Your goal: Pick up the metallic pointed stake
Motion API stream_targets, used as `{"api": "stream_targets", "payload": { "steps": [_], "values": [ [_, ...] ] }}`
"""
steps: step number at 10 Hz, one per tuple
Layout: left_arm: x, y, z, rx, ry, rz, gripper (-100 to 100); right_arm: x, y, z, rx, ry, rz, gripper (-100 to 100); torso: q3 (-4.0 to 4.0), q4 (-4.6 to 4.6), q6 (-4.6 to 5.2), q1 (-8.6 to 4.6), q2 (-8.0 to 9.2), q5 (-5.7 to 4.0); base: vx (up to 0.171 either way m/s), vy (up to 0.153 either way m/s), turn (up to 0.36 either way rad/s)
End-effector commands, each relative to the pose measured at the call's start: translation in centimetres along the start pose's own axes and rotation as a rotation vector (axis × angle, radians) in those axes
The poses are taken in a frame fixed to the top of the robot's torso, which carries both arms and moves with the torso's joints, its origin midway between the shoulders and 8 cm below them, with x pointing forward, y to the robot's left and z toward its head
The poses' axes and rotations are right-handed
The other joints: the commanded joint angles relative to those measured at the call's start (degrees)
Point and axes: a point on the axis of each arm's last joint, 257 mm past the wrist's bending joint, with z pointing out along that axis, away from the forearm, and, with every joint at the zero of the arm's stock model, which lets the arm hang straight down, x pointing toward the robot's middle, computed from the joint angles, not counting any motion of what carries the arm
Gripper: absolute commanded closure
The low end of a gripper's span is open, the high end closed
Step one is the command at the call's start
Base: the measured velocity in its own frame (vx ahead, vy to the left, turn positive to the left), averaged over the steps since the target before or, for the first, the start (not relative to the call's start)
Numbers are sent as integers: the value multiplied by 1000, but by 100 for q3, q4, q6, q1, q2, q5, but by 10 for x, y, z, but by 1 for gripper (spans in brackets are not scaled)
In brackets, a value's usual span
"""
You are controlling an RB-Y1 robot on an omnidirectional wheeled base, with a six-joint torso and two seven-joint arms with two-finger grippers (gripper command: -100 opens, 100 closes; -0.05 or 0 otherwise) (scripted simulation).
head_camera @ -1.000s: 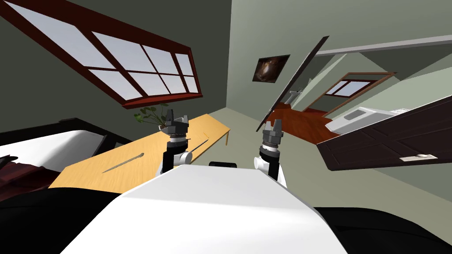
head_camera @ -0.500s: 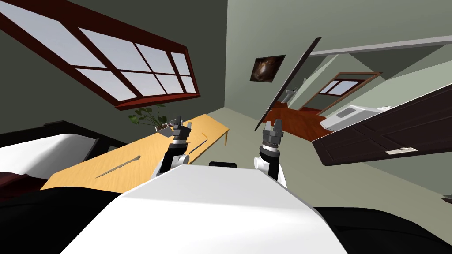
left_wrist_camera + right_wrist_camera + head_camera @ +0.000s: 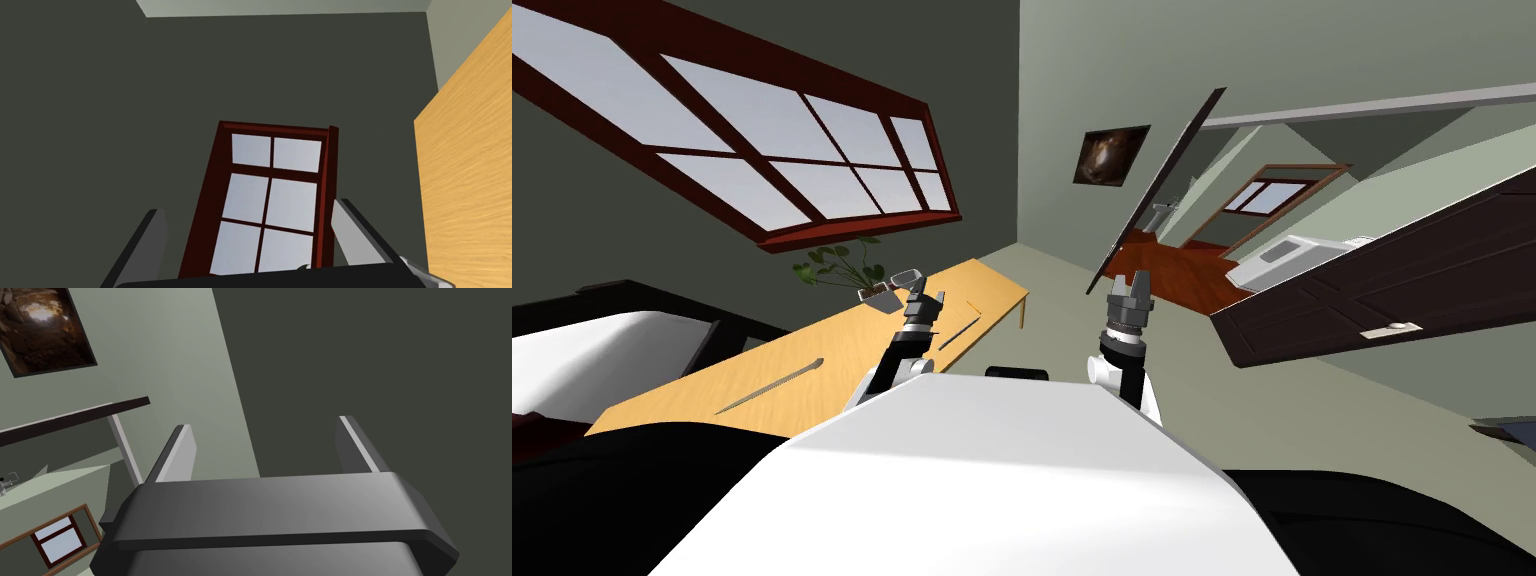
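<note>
Two thin grey pointed rods lie on a long wooden table (image 3: 842, 345) in the head view. The shorter rod (image 3: 961, 329) lies near the table's far end, and the longer rod (image 3: 768, 386), with a knobbed end, lies toward the near end. My left gripper (image 3: 924, 297) hangs over the table between them, just left of the shorter rod, open and holding nothing. In its wrist view the left gripper (image 3: 250, 222) points at a wall, with the table (image 3: 470, 190) beside it. My right gripper (image 3: 1129, 283) (image 3: 265, 435) is raised off the table's right side, open and empty.
A potted plant (image 3: 874, 282) stands on the table just behind the left gripper. A bed (image 3: 582, 360) lies left of the table. An open door (image 3: 1157, 190) and a dark panelled door (image 3: 1392, 285) stand to the right, with grey floor (image 3: 1072, 300) between.
The whole head view has slid left, so I have turned a little. My left gripper has moved down and slightly right in the view, away from the plant pot. The right arm has held still.
</note>
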Motion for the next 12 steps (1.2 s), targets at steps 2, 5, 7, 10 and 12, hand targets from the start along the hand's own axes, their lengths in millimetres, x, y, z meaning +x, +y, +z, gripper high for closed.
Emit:
{"api": "stream_targets", "payload": {
  "steps": [2, 5, 7, 10, 12],
  "values": [
    [-20, 37, -11, -112, -39, -19, -100, 0, 0, 0, 0, 0, 0, 0, 0, 0, 1, 1, 1, 1, -14, 9, -76],
    [-50, 85, -36, -262, -107, -48, -100, 0, 0, 0, 0, 0, 0, 0, -1, 0, 0, 0, -2, -1, -9, 8, -53],
    [-81, 126, -68, -398, -186, -82, -100, 0, 0, 0, 0, 0, 0, 0, 0, 0, 0, 2, -1, 0, -10, 13, -127],
    [-97, 149, -88, -479, -233, -103, -100, 0, 0, 0, 0, 0, 0, 0, -1, 0, 0, 2, -2, 0, -2, 9, -53],
    [-111, 167, -108, -546, -279, -124, -100, 0, 0, 0, 0, 0, 0, 0, -3, -1, 1, -1, -6, 0, 5, 6, -69]
  ]
}}
